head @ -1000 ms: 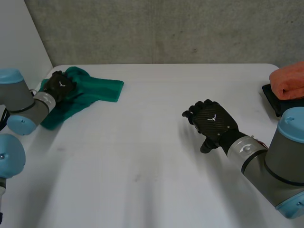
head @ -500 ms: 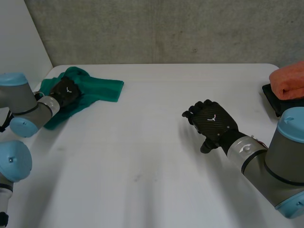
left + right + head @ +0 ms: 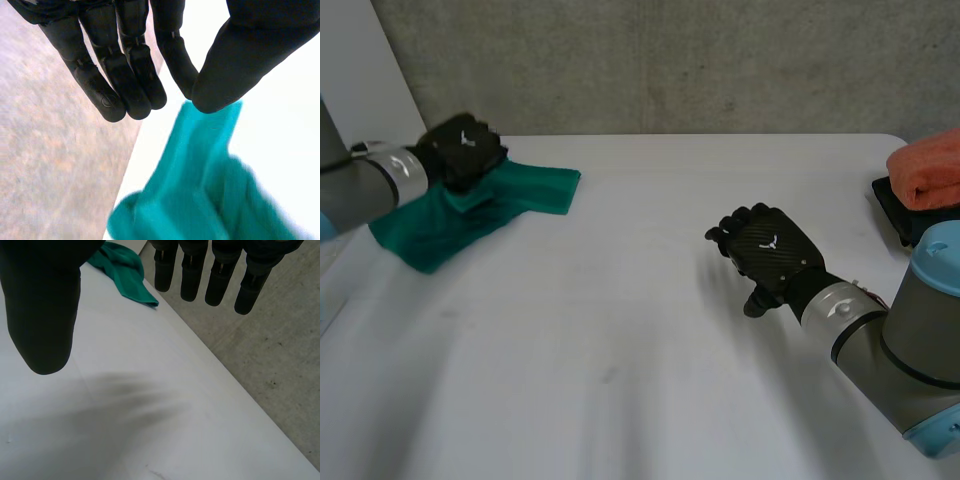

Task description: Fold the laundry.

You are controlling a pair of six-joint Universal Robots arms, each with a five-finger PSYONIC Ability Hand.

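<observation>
A green cloth (image 3: 470, 210) lies rumpled at the table's far left. My left hand (image 3: 463, 150) is closed above its far edge, holding nothing. Seen from the left wrist, the thumb (image 3: 235, 65) and one finger (image 3: 175, 65) meet on nothing, and the green cloth (image 3: 205, 175) lies on the table beyond them. My right hand (image 3: 768, 256) hovers over the white table (image 3: 620, 330) at the right, fingers relaxed and apart, holding nothing. From the right wrist, the green cloth (image 3: 122, 267) lies far beyond the fingertips (image 3: 190, 285).
An orange folded towel (image 3: 927, 170) rests on a dark tray (image 3: 892, 205) at the table's far right edge. A grey wall stands behind the table. A white panel borders the left side.
My left hand has closed and risen above the green cloth, which lies on the table. The right hand has barely moved.
</observation>
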